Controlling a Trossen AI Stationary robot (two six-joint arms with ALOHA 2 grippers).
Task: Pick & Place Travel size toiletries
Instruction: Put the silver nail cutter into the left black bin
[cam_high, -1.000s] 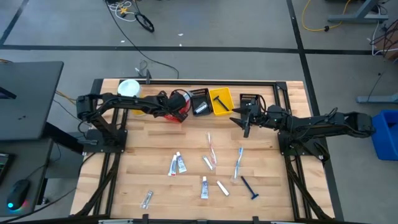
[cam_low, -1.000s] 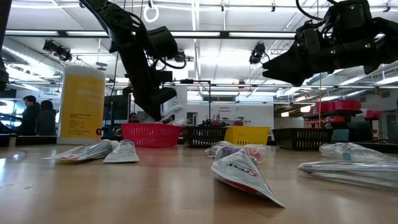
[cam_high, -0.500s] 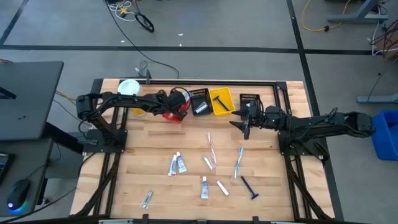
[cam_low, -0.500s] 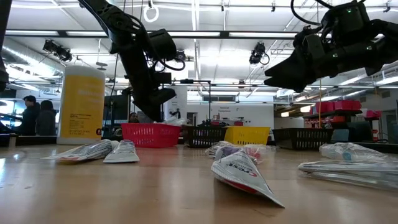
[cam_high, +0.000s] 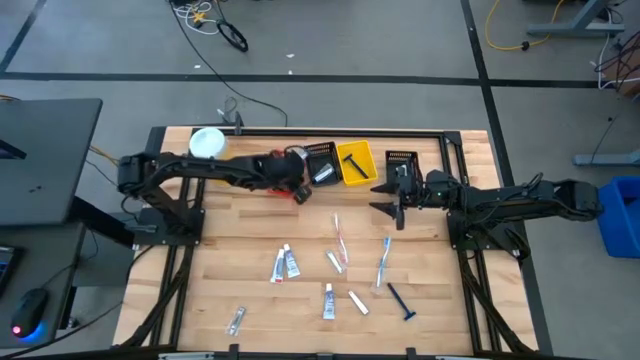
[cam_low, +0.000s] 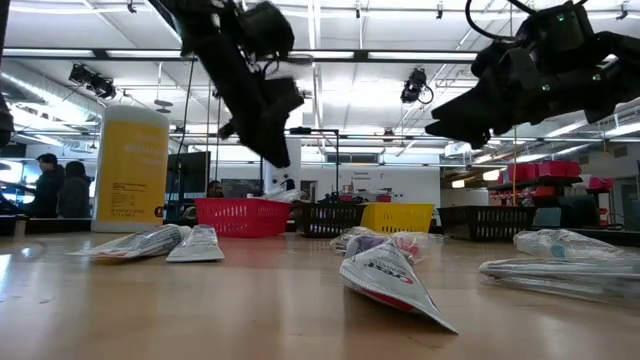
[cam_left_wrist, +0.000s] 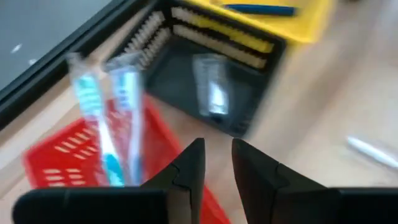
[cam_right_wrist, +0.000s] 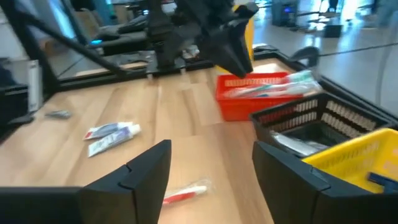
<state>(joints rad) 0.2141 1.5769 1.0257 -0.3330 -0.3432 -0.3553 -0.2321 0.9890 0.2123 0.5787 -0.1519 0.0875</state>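
Several toiletries lie on the wooden table: two toothbrushes, small tubes, white packets and a dark blue razor. Two toothbrushes lean in the red bin. The black bin holds a tube, and the yellow bin holds a razor. My left gripper hangs above the table just near of the red bin, empty, its fingers a narrow gap apart. My right gripper is partly open and empty, in the air near of the bins.
A tall yellow canister with a white lid stands at the far left. A second black bin stands at the far right of the row. Bare wood lies between the bins and the toiletries. People stand in the room behind.
My left gripper has risen from the red bin and gone toward the table's right and near edge, empty. The toothbrushes stay in the red bin. My right gripper has kept nearly still.
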